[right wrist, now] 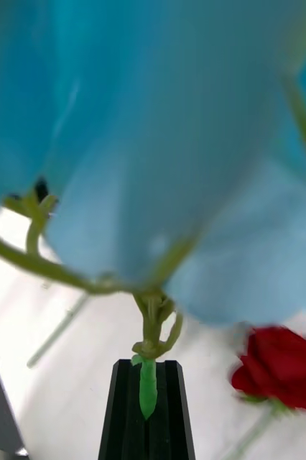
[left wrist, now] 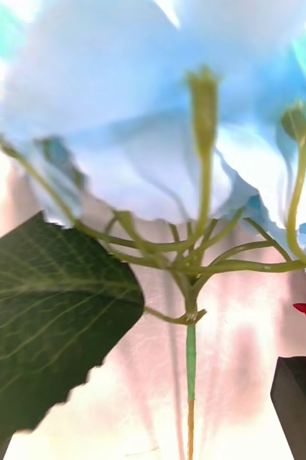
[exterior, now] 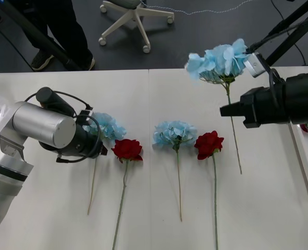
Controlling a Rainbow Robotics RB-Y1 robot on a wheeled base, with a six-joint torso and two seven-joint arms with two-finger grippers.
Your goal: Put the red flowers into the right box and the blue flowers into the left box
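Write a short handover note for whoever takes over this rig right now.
Right gripper: shut on the stem of the lifted blue flower, above the right side of the table.
Left gripper: open, low at the stem of the leftmost blue flower.
Lying on the table: middle blue flower, left red flower, right red flower.
Done: one blue flower picked up. Left: boxing all five.

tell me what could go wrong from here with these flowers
1. The right tool is shut on the thin stem just under the head of the lifted light blue fabric flower. The long stem hangs free, so it may swing or slip in transit.
2. The open left tool is at the leftmost light blue flower, right beside a red fabric rose. Closing could snag the rose or the dark green leaf.
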